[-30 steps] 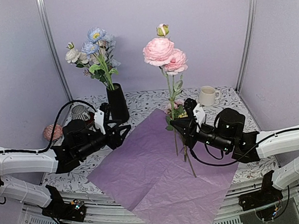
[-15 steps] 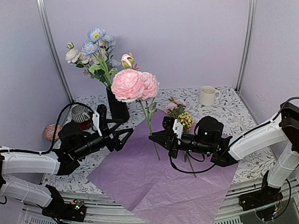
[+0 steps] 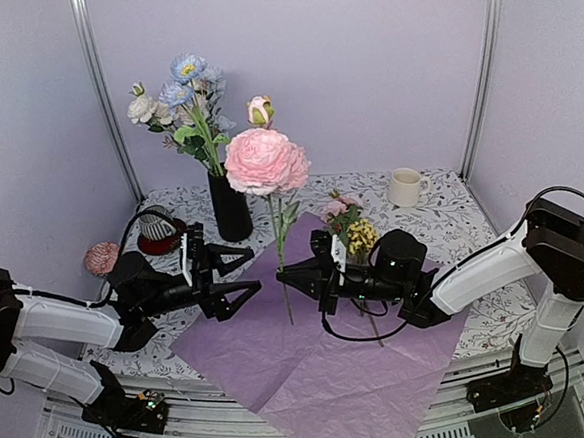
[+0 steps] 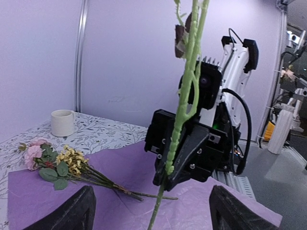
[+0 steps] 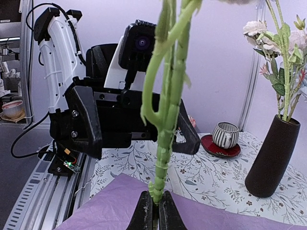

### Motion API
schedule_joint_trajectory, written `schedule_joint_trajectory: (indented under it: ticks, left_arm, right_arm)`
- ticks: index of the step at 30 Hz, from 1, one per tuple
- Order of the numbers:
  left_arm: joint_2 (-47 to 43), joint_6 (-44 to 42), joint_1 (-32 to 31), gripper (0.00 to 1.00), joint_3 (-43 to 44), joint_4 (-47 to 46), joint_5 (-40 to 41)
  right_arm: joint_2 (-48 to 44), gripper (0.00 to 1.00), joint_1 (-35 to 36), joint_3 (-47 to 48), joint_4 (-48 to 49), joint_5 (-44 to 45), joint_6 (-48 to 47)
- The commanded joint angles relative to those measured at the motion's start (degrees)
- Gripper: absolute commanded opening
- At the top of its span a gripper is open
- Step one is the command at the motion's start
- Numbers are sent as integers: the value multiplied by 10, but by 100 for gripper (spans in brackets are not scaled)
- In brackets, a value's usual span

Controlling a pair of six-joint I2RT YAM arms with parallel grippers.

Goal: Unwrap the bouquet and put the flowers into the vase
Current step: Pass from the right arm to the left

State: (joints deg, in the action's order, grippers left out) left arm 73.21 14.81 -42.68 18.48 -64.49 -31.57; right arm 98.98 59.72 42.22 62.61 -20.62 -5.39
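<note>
Handover pose over the table, seen from above and from both wrists. My right gripper [image 3: 281, 271] is clenched on the lower part of a pink peony stem [image 3: 274, 220], which stands upright out of its fingers [image 5: 145, 213]. The full pink bloom [image 3: 265, 161] and a small bud [image 3: 259, 110] sit high above that hand. My left gripper [image 3: 252, 272] faces it from close on the left, jaws spread wide and grasping nothing. The stem stands just ahead of its open fingers [image 4: 67, 213], apart from them. Beyond the left gripper stands the black vase [image 3: 231, 208], already holding blue and white flowers [image 3: 185, 96]. Beneath both hands the lilac tissue sheet [image 3: 312, 368] lies spread flat. Small pink and yellow sprigs [image 3: 349, 227] lie on the sheet just behind the right gripper's body. A cream mug [image 3: 405, 186] stands well beyond the right arm. A striped cup [image 3: 155, 222] on a red saucer sits near the left arm's far side.
</note>
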Motion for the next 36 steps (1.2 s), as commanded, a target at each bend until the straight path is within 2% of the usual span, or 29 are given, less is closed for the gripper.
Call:
schedule_joint_trajectory:
  ticks: [1,5,12,17,26,29,33,36]
  left_arm:
    - [25,17,7,84,22,-42,-91]
    - [34,32,6,80,23,-66,-119]
    - [17,37,6,76,17,-68,-112]
    - [1,38,6,67,16,-61,-116]
    - [-4,35,6,34,24,-39,-118]
    - [-5,34,6,28,25,-36,-119]
    - [-11,30,6,19,25,-28,-113]
    - [-20,22,6,7,24,-16,-102]
  right_arm:
    - [23,2,16,31,-6,-12,5]
    - [33,2,21,41,-14,-17,10]
    - [52,2,35,59,-33,-21,6]
    - [68,2,42,71,-41,-31,7]
    - [86,2,51,82,-49,-31,13]
    - [86,4,51,81,-49,-28,11]
    - [87,11,51,79,-50,-18,6]
    - [84,25,50,75,-50,4,-1]
